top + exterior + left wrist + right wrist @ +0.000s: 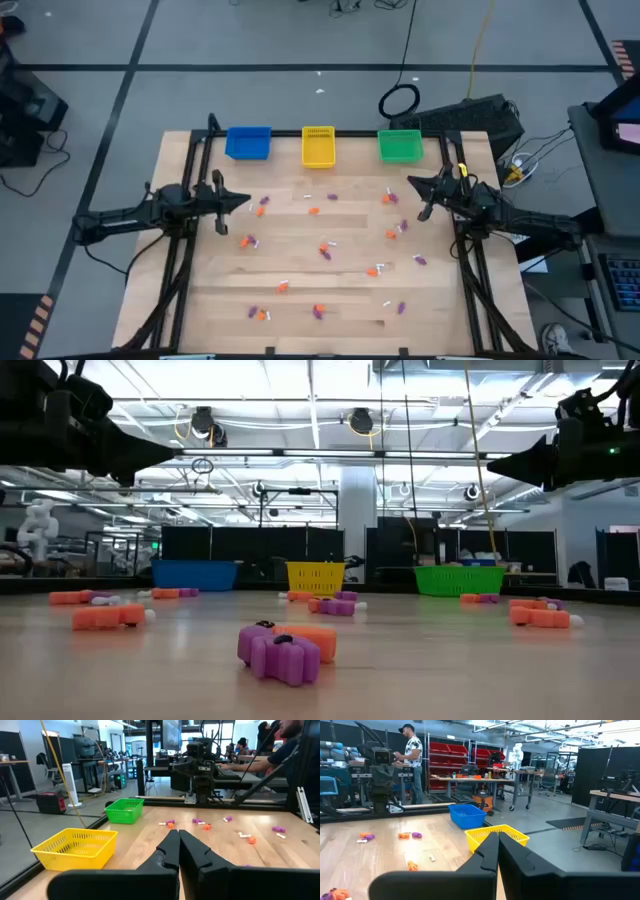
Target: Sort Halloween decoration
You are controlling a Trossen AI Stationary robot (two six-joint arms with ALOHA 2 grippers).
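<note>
Orange, purple and white Halloween trinkets (325, 250) lie scattered across the wooden table (200, 300), none of them yet in any basket, so by the look of it the sorting has not started and the first pick is still to come. Along the far edge stand the blue basket (248, 143), the yellow basket (318, 146) and the green basket (400, 146), side by side and apparently empty.

The left gripper (243, 201) hangs above the left side of the table, its fingers pressed together and holding nothing; the nearest pieces, a purple and orange pair (262, 205), lie just beside its tip. The right gripper (412, 183) hangs over the right side, likewise clenched and empty, with an orange and white piece (389, 198) close by.

Both arms reach in from the table's side edges, stretched roughly level and pointing toward each other, well clear of the surface, as the low view shows.

The next move likely calls for one gripper to part its fingers, drop onto a single trinket and close on it. These pieces are far smaller than the fingers and some lie in touching pairs, so a clean, centred approach matters.
</note>
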